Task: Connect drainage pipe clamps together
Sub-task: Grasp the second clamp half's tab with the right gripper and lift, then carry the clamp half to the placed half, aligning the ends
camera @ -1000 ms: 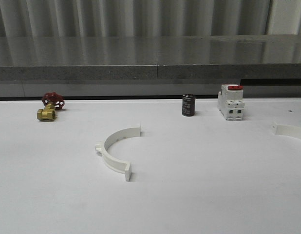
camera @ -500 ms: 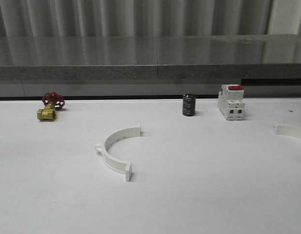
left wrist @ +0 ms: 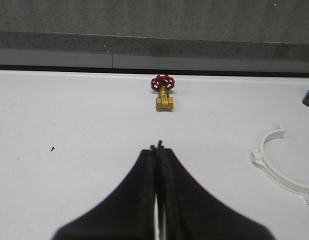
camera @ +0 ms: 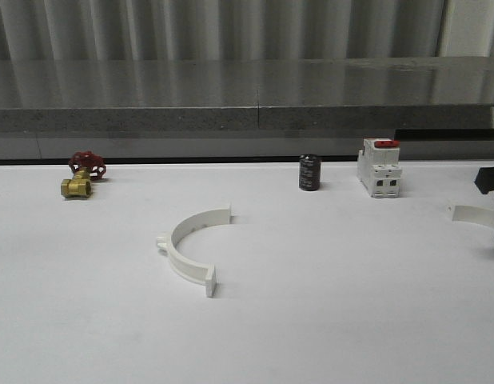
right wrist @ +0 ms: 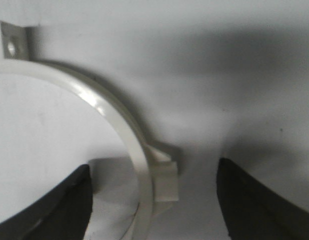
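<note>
We are at the first step of the task, the reach for the second half, and nothing is joined yet. One drainage pipe clamp (camera: 190, 248) lies in the middle of the table (camera: 351, 304), a little toward the left edge, with its open side turned to the right. The other clamp (camera: 476, 214) lies at the right edge, well apart from the first. Our right gripper (right wrist: 153, 200) is down at this second clamp (right wrist: 102, 112) with its fingers (right wrist: 254, 200) spread wide, one on each side of the arc near the small outer tab, and we see no contact with the plastic. Our left gripper (left wrist: 157, 150) is above the left part of the table with its jaws pressed together and holding nothing; the brass valve (left wrist: 163, 93) stands beyond it near the far edge. We judge that the next move calls for a firm closing of the right gripper across the band, and then the carrying of this half toward the middle one, so that the flat end flanges meet.
</note>
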Robot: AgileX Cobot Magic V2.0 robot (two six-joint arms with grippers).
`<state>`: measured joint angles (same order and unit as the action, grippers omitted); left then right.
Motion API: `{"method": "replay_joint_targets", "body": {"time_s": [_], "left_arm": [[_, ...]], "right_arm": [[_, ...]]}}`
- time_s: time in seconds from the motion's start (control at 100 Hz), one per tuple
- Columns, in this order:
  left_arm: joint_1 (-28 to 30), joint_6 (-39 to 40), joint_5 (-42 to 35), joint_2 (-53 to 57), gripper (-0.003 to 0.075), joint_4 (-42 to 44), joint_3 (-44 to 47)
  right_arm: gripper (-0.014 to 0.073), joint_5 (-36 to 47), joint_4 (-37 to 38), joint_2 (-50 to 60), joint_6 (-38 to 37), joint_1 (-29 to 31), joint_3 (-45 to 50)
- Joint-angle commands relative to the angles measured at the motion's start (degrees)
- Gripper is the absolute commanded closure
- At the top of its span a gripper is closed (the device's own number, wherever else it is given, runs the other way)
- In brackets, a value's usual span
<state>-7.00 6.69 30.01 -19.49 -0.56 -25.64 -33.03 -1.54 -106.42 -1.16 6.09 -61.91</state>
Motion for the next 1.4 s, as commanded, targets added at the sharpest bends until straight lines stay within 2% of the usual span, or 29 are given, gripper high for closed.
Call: {"method": "replay_joint_targets", "body": {"time_s": [0.0,0.06,0.28,0.42,0.81,0.95,1.23,1.39], "left_arm": [[-0.45,-0.06,-4.38,-0.28,0.074,0.04,-1.61],[-0.45,-0.06,-4.38,-0.28,0.074,0.04,-1.61],[-0.45,-0.06,-4.38,-0.28,0.074,0.04,-1.61],[-0.45,-0.06,-4.38,-0.28,0.074,0.04,-1.61],[-0.45,-0.06,-4.38,-0.28,0.074,0.04,-1.61],[-0.45,-0.06,-4.38,-0.28,0.074,0.04,-1.61],[-0.45,-0.06,-4.38,-0.28,0.074,0.04,-1.61],[-0.45,-0.06,-4.38,-0.28,0.074,0.04,-1.61]], "right_arm": [[0.0084,1.59,-0.36,2.24,0.71,0.41,-1.54],[0.0132,1.72,-0.6,2.24,0.65,0.41,-1.54],[0.0434,1.65,-1.07,2.24,0.54,0.41,-1.54],[0.0522,1.52,-1.07,2.24,0.54,0.41,-1.54],[0.0536,2.05,-1.79,2.3,0.31,0.41,-1.88],[0.0534,0.45,-4.81,2.84,-3.33,-0.89,-3.71],[0.0534,-1.01,-4.16,5.44,-9.74,-11.84,-5.47],[0.0534,-1.85,1.54,5.14,-20.24,-19.73,-6.76]]}}
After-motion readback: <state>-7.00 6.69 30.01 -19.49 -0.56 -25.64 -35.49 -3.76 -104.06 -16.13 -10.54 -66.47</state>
